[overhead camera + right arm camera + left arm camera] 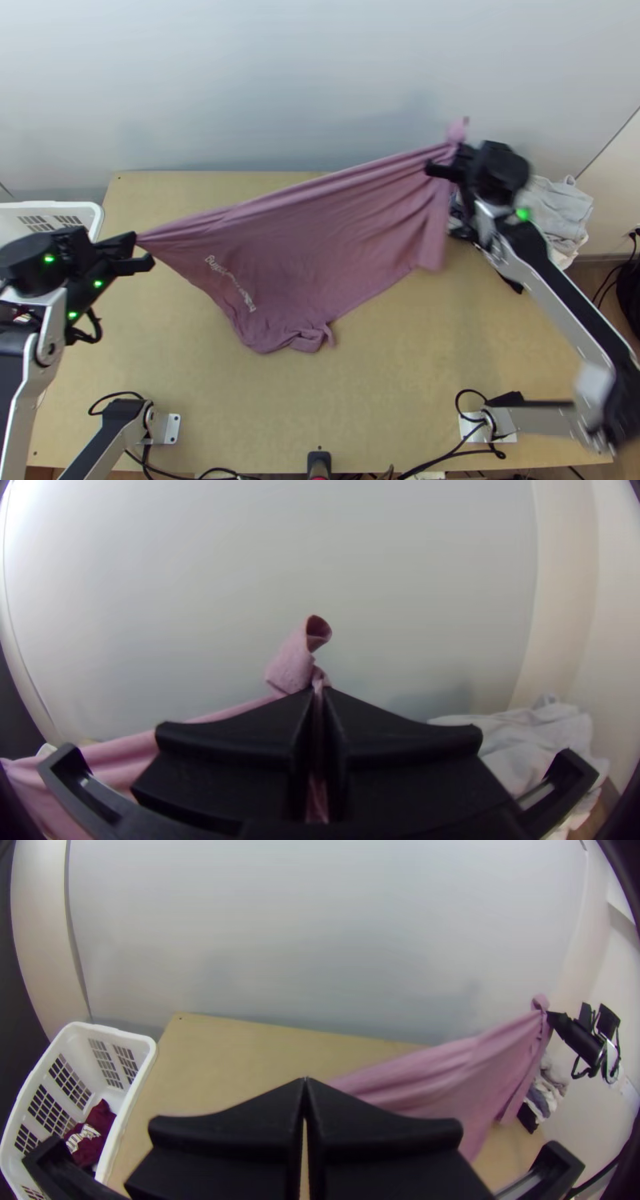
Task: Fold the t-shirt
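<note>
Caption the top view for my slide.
Left gripper and right gripper hold the shirt stretched over the table.

T-shirt [320, 240]: dusty mauve, pale lettering
My left claw [142, 250]: black
My right claw [436, 170]: black
Tabletop [384, 400]: light tan
Basket [120, 1033]: white, slotted grids
Cloth in basket [101, 1120]: maroon, white print

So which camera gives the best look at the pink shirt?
The top view: nearly the whole shirt, lettering included, stretched from left pincer to right pincer. The left wrist view shows a slanting part reaching the right pincer; the right wrist view, a curled end and a strip beside that pincer.
</note>
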### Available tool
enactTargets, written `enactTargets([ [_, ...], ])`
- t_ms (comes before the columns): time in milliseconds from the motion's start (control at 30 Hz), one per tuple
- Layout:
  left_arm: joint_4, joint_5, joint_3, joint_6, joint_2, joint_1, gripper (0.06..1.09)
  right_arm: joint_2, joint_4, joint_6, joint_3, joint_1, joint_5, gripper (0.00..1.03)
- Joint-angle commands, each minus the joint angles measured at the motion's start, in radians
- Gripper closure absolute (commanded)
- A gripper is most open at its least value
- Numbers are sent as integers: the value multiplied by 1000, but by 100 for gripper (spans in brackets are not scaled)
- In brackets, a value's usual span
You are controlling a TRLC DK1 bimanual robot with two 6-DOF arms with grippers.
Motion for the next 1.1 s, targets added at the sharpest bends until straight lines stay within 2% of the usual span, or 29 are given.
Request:
enactTargets([
  [0,122,-35,-179,7,34,-6,105,370,74,69,155,1,-29,100],
  [500,439,-70,-322,61,275,29,105,871,11,75,609,77,-29,100],
  [633,447,-70,-328,51,327,37,105,908,3,94,651,94,-29,66],
  [733,485,-70,-350,47,342,35,105,907,-10,95,645,110,-28,21],
  [800,508,-70,-359,44,362,35,105,894,-20,95,635,113,-29,5],
  [967,547,-70,-353,35,421,35,105,784,-46,112,574,117,-35,4],
  [1067,559,-70,-345,33,439,37,105,652,-104,143,497,138,-95,4],
])
